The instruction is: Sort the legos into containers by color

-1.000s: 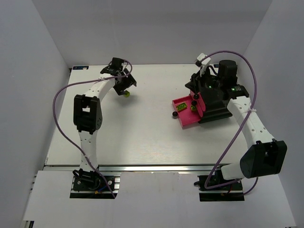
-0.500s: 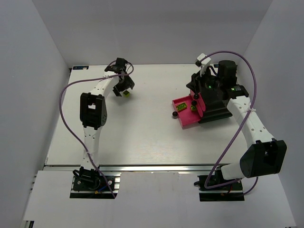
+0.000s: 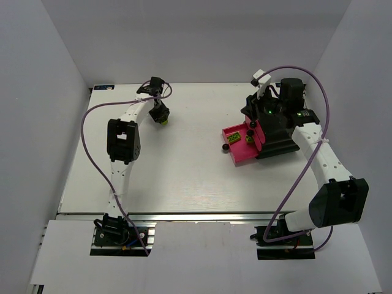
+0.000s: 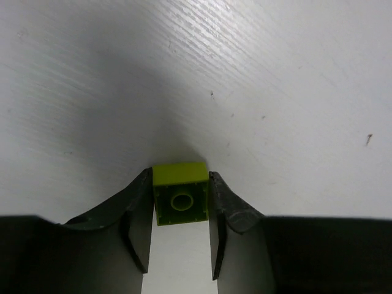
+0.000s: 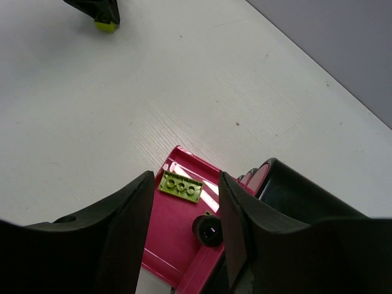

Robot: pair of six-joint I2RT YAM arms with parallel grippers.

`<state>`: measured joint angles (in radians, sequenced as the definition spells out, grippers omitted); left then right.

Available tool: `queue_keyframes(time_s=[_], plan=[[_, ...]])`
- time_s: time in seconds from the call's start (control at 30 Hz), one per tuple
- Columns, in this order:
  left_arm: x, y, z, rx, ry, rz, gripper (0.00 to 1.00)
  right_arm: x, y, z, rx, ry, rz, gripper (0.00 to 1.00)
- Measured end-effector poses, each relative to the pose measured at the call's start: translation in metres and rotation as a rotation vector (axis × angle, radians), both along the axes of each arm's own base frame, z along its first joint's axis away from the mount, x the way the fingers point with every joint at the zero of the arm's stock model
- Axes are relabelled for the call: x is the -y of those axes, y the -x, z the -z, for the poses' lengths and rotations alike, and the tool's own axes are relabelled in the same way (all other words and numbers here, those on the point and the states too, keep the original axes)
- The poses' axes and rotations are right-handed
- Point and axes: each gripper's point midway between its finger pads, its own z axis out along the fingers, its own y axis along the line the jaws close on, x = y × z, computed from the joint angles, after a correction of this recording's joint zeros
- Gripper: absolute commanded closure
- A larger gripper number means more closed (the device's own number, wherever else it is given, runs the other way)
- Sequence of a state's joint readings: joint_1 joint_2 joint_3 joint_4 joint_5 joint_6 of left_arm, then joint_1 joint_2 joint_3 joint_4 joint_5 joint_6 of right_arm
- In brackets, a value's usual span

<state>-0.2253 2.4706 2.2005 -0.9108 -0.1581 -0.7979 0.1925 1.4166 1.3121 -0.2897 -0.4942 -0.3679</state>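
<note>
Top view first. The left gripper [image 3: 161, 116] is out at the far left of the table [image 3: 184, 177], and a square lime-green lego [image 3: 164, 121] peeks out right at its fingertips. Whether it's pinched can't be told from up here. Over on the other side, the right gripper [image 3: 262, 116] hangs above the black cabinet [image 3: 278, 146], its fingertips dark against the white table. A pink drawer [image 3: 242, 157] sticks out just below and ahead of them, with an oblong lime-green lego [image 3: 233, 138] and a second lime-green piece [image 3: 250, 139] lying in it.

Left wrist now, and this settles it. The left gripper [image 4: 180, 184] has the square lime-green lego [image 4: 180, 193] squarely between its tips. One finger [image 4: 139, 208] presses its one side and the other presses the opposite side, with no gap showing. The brick sits at the very end of the fingers, the bare table [image 4: 245, 73] beyond them.

Right wrist. The right gripper [image 5: 185, 179] stands parted to a middling width with nothing held. Through the gap and below the tips lies the oblong lime-green lego [image 5: 180, 186], flat on the floor of the pink drawer [image 5: 168, 248]. A round black knob [image 5: 208, 229] sits nearer the palm, between the fingers. Far ahead of the tips, at the top edge, the left gripper [image 5: 98, 7] shows with the square lime-green lego [image 5: 105, 26] at its end.
</note>
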Motion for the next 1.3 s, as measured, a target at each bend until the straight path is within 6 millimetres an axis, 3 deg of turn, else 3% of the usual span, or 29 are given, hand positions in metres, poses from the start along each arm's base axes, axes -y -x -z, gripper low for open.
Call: queue_keyframes(time_s=[0.1,0.23,0.33,0.37,0.43,0.5,0.53,0.67,0.73,0.87,0.93,0.97,1.1,1.3], plan=[[0.003,-0.002,-0.001,0.006,0.02,0.011,0.84,0.001,-0.001,0.0,0.005,0.006,0.003,0.48],[0.012,-0.002,-0.003,0.023,0.071,0.045,0.95,0.002,-0.002,0.0,0.007,0.011,0.01,0.48],[0.031,0.016,-0.007,0.034,0.177,0.143,1.0,0.004,-0.003,0.0,0.009,0.016,0.022,0.49],[0.043,0.026,-0.012,0.042,0.234,0.185,1.0,0.005,-0.004,0.0,0.013,0.017,0.029,0.51],[0.076,0.041,-0.029,0.092,0.367,0.283,1.0,0.008,-0.008,-0.001,0.022,0.02,0.05,0.65],[0.118,0.049,-0.054,0.165,0.496,0.406,1.0,0.01,-0.011,-0.001,0.024,0.016,0.074,0.84],[0.143,0.053,-0.068,0.203,0.554,0.478,0.99,0.011,-0.012,-0.001,0.024,0.014,0.083,0.88],[0.227,0.086,-0.105,0.296,0.71,0.726,0.97,0.013,-0.015,-0.003,0.031,0.008,0.109,0.92],[0.255,0.107,-0.113,0.296,0.76,0.812,0.97,0.014,-0.016,-0.004,0.038,0.007,0.115,0.93],[0.286,0.134,-0.121,0.28,0.812,0.903,0.88,0.017,-0.016,-0.004,0.052,0.01,0.13,0.92],[0.292,0.136,-0.121,0.276,0.821,0.917,0.79,0.018,-0.014,-0.003,0.053,0.011,0.134,0.9],[0.297,0.135,-0.121,0.276,0.823,0.924,0.69,0.018,-0.013,-0.003,0.053,0.012,0.134,0.9],[0.315,0.128,-0.115,0.271,0.823,0.944,0.52,0.019,-0.013,-0.005,0.06,0.011,0.138,0.85],[0.337,0.137,-0.097,0.22,0.821,0.966,0.44,0.019,-0.012,-0.009,0.072,0.01,0.141,0.82]])
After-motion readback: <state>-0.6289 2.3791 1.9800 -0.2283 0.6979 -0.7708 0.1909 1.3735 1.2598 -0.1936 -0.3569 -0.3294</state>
